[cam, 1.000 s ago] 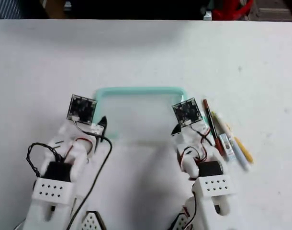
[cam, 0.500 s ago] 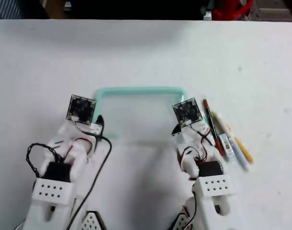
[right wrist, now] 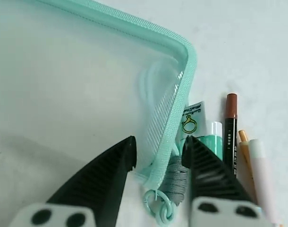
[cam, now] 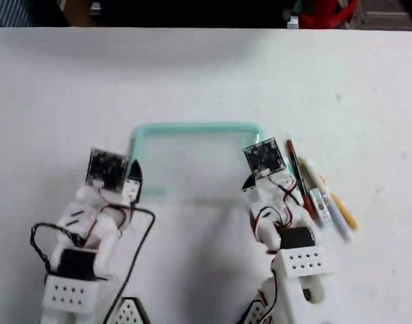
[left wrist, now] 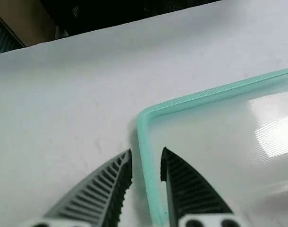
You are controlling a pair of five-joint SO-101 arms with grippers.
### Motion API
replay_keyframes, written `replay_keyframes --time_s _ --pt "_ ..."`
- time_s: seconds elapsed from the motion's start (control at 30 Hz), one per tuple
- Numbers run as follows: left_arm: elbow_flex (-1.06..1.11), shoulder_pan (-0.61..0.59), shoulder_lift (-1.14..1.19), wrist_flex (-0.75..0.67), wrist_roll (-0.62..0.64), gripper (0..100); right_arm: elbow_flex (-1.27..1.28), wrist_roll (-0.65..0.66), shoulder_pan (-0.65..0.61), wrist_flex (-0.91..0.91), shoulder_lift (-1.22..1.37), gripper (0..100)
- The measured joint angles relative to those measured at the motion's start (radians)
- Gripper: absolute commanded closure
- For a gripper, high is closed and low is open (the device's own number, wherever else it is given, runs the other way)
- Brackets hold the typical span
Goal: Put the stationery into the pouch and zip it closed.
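A translucent pouch (cam: 192, 162) with a teal zip edge lies flat mid-table. My left gripper (cam: 134, 177) hovers at its left border. In the left wrist view the left gripper (left wrist: 146, 158) is open narrowly and the teal edge (left wrist: 143, 137) runs between its fingers. My right gripper (cam: 250, 181) stands at the pouch's right near corner. There the right gripper (right wrist: 158, 151) is open astride the zip edge, by the ring pull (right wrist: 158, 204). The stationery (cam: 321, 192) lies right of the pouch: a brown pen (right wrist: 230, 123), a teal-capped tube (right wrist: 196, 127) and a pale marker (right wrist: 259, 170).
The white table (cam: 206, 74) stretches wide beyond the pouch to a dark far edge. A black cable (cam: 135, 250) loops beside the left arm near the front edge. The pens lie close against the right arm's side.
The left arm has drawn back toward the near edge and slightly left, along the pouch's left border. The right arm, the pouch and the pens have stayed put.
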Motion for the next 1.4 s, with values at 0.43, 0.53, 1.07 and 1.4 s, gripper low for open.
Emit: replay_keyframes --time_s 0.43,0.53,1.07,1.4 --pt "0.137 -0.054 -0.318 0.026 -0.035 89 0.0 0.0 0.0 0.0 0.0 82.8" --pt "0.137 -0.054 -0.318 0.026 -0.035 89 -0.003 0.0 0.011 0.003 0.0 82.8" --pt "0.16 -0.025 -0.318 0.026 -0.041 83 -0.675 0.097 0.232 0.488 0.473 71.5" --pt "0.16 -0.006 -0.305 0.026 -0.061 83 -0.818 0.305 0.089 0.712 0.677 74.2"
